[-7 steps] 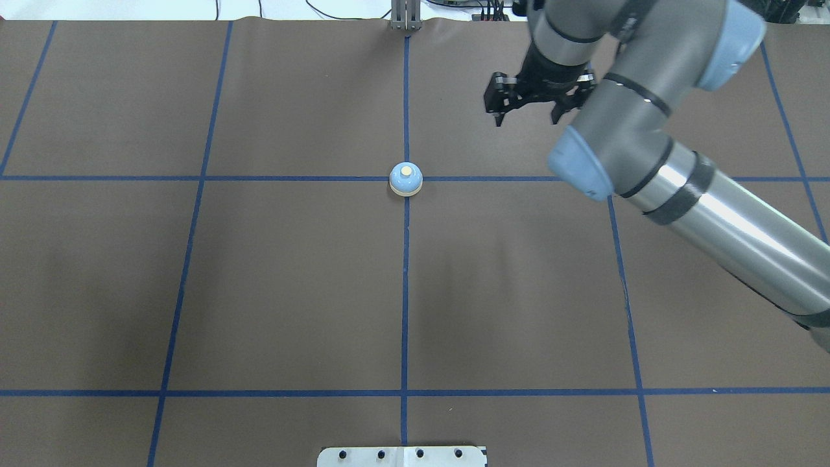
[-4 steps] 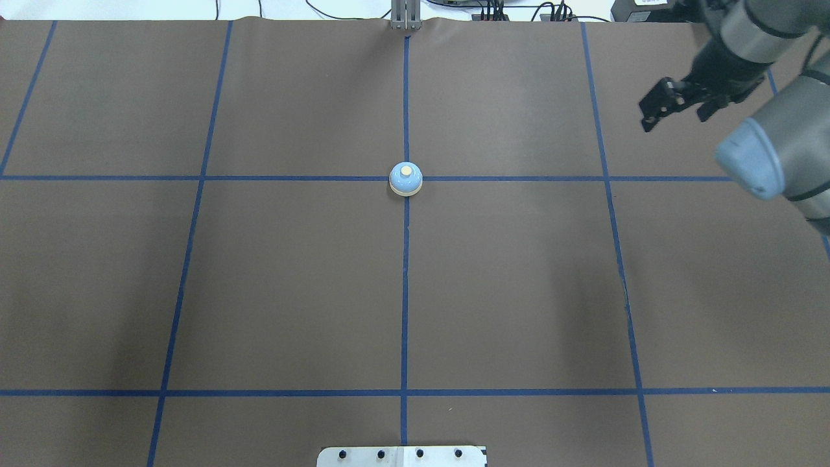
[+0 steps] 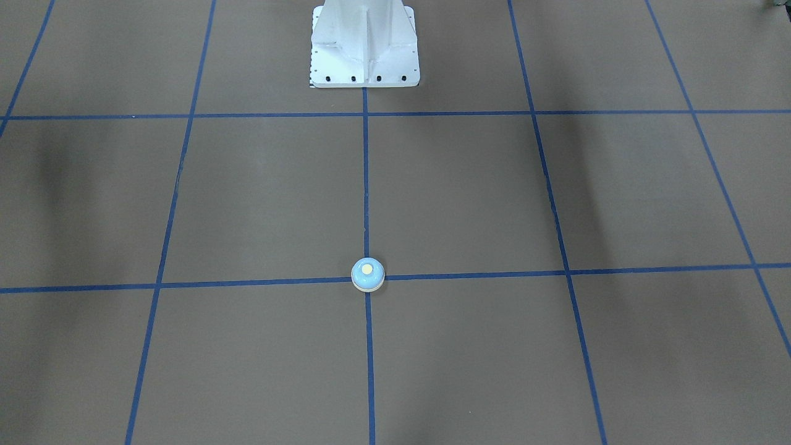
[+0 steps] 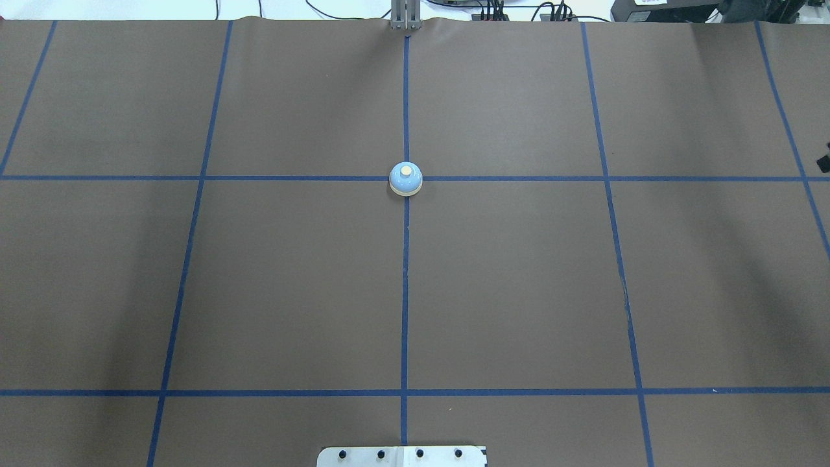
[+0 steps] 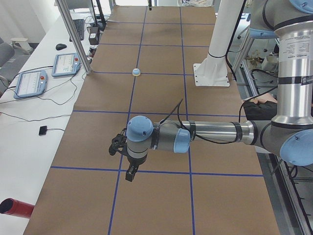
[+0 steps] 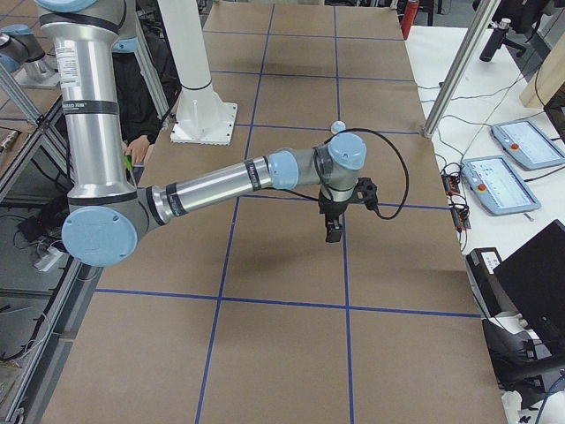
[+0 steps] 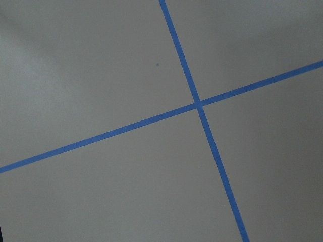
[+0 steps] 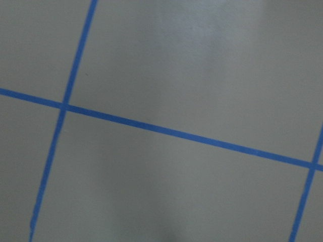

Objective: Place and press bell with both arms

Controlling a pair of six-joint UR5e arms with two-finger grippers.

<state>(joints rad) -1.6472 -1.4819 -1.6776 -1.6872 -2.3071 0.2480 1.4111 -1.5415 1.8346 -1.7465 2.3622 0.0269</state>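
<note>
The light-blue bell [image 4: 406, 178] with its cream button stands upright on a crossing of blue tape lines at the table's middle; it also shows in the front view [image 3: 368, 274] and small in the side views [image 5: 136, 72] [image 6: 337, 126]. No gripper is near it. My left gripper [image 5: 129, 176] hangs low over the table far to the bell's left; it is open. My right gripper [image 6: 333, 233] hangs over the table far to the bell's right, only a black sliver [image 4: 824, 159] at the overhead edge; it is open. Both wrist views show only brown mat and tape.
The white bolted pedestal [image 3: 364, 49] stands at the robot's side of the table. A metal post [image 4: 406, 16] rises at the far edge. Side benches hold tablets [image 5: 32, 82] and a red cylinder [image 5: 14, 207]. Blue tape lines grid the brown mat [image 4: 292, 279].
My right arm has swung from just right of the bell out past the overhead view's right edge. The bell has not moved.
</note>
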